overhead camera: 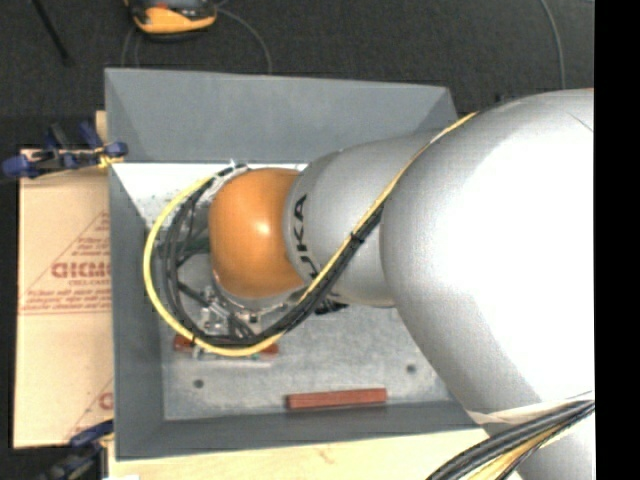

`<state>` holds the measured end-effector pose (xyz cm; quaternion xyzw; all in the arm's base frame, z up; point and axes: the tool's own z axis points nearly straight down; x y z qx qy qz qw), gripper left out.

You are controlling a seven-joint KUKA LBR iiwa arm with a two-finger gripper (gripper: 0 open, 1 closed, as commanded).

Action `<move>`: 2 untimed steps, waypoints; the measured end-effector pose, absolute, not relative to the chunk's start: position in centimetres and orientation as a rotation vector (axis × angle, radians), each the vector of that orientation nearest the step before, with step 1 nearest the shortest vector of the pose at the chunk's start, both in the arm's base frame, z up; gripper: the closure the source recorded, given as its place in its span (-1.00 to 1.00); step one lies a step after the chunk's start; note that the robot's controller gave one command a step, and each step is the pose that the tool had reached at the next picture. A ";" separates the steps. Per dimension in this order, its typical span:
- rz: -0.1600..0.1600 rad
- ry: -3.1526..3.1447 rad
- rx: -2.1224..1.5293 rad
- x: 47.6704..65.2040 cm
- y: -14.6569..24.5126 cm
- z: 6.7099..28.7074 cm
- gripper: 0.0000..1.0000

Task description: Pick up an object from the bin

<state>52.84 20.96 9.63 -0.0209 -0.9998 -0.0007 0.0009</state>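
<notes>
My gripper (221, 319) is low in the left half of the bin, and just a bit of its metal body shows beneath the wrist. A small orange-red thing (183, 343) lies on the bin floor right at the gripper's lower left, partly hidden under it. I cannot tell whether the gripper touches it. A long reddish-brown flat bar (335, 399) lies lengthwise along the bin's near wall, well apart from the gripper.
The arm comes in from the right and covers most of the bin's middle and right side. An orange dome and looping yellow and black cables at the wrist hide the floor beneath. Speckled grey floor shows between the gripper and the bar.
</notes>
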 end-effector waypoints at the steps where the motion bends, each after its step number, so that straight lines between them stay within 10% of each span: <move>1: -0.001 -3.137 -0.066 52.8 20.9 11.1 1.00; 2: 0.001 -3.134 -0.066 52.7 20.9 13.0 1.00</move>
